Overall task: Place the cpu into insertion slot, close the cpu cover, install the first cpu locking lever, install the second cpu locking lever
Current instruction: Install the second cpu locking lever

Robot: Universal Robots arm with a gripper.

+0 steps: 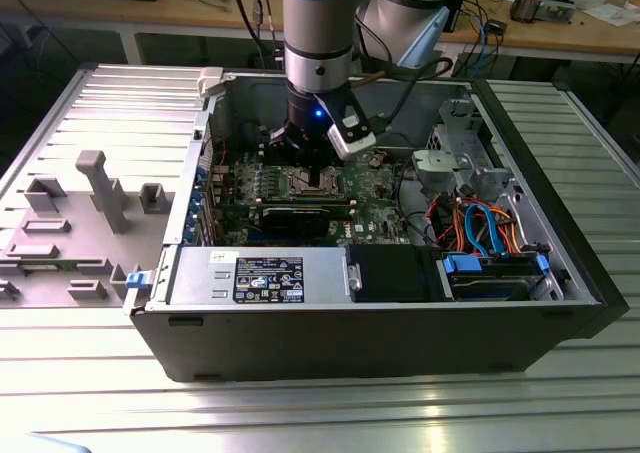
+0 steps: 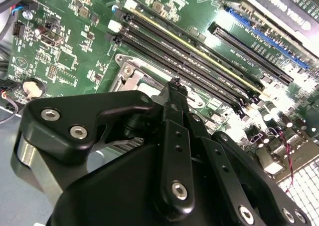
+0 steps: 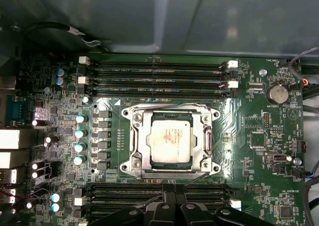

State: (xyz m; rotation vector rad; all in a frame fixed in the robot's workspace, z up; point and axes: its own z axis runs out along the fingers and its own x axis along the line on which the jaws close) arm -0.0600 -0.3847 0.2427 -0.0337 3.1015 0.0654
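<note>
Fingertips of the gripper meet in a closed black point with nothing between them, poised just above the green motherboard inside the open computer case. In the first wrist view the same gripper sits over the bank of black memory slots nearest the tool, just short of the near edge of the processor socket. Beyond the tips, the cpu lies flat in the socket, its silver-grey top showing through the window of the cpu cover, which lies flat over it as a bright metal frame around all four sides. One thin wire locking lever runs along the socket's far edge, the other slants out over the near memory slots; whether the far one is latched cannot be told. Past the far edge of the socket a second bank of memory slots crosses the board, and beyond that rises the grey wall of the case. To one side of the tool stand rows of blue-topped capacitors; to the other a round coin battery rests near the board's edge. In the exterior view the arm drops straight down into the case, with open board around the gripper, a silver power supply box along the near wall and a tangle of orange and blue cables toward the exterior view's right.
</note>
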